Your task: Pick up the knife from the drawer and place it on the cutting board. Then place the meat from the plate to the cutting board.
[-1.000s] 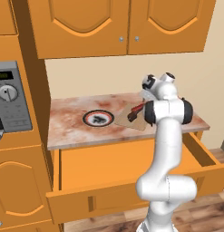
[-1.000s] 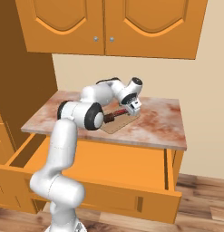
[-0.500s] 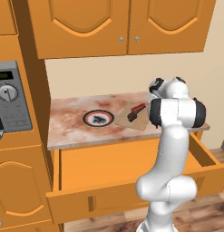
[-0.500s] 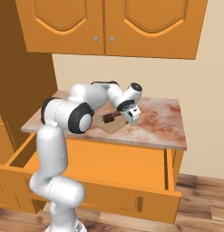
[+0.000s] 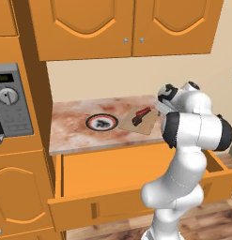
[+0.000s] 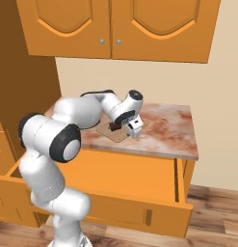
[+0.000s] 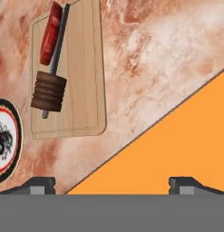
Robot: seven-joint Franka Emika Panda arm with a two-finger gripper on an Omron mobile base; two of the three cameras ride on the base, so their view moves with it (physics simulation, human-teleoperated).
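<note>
While the slim dark-handled knife (image 7: 53, 68) and the flat red meat slab (image 7: 50, 34) both lie on the light tan wooden cutting board (image 7: 84, 77), nothing seems left; the gripper (image 7: 111, 183) fingers (image 7: 41, 183) stand apart, empty, over the bench (image 7: 163, 59)

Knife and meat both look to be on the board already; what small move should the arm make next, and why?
Probably just lift the hand clear and stop. The knife and the red meat lie side by side on the cutting board, the plate holds no steak, and the open fingers hold nothing.
</note>
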